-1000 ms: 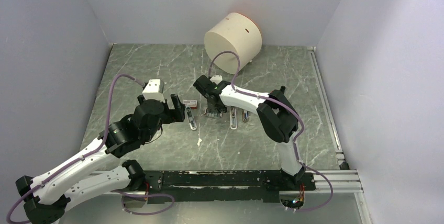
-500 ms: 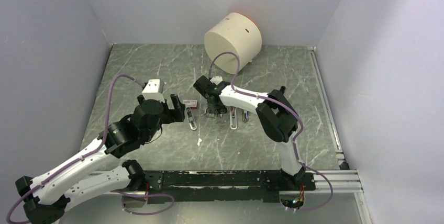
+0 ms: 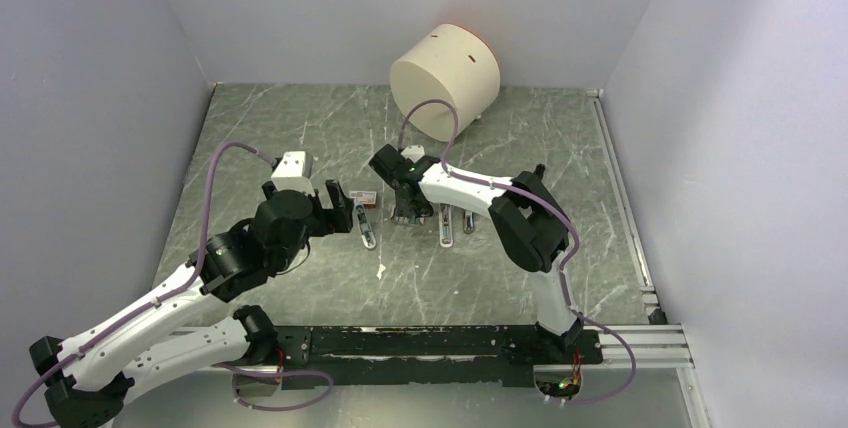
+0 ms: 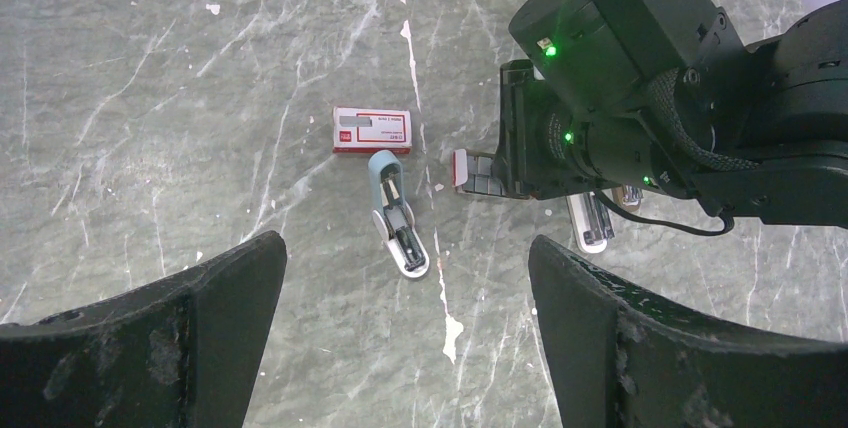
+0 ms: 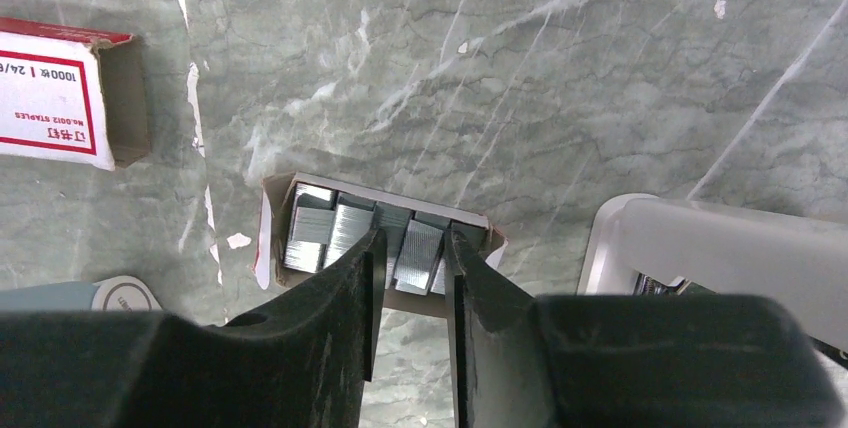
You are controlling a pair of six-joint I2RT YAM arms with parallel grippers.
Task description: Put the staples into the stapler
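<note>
Table surface (image 3: 300,128): grey-green marble pattern with white veins; fills the floor of the top view.
Walls (image 3: 300,8): plain pale lilac-grey, on the left, back and right sides.
Cylinder (image 3: 445,83): cream, large, tilted, with an orange-red far rim; upper centre of the top view.
Staple box (image 4: 371,130): red-and-white cardboard, lying flat; upper left of the right wrist view, open end facing right.
Cardboard tray (image 5: 272,233): small, open-topped; lower centre of the right wrist view, apart from the staple box.
Rail (image 3: 622,198): aluminium, along the table's right edge.
White scrap (image 3: 381,270): small, lying on the table surface.
</note>
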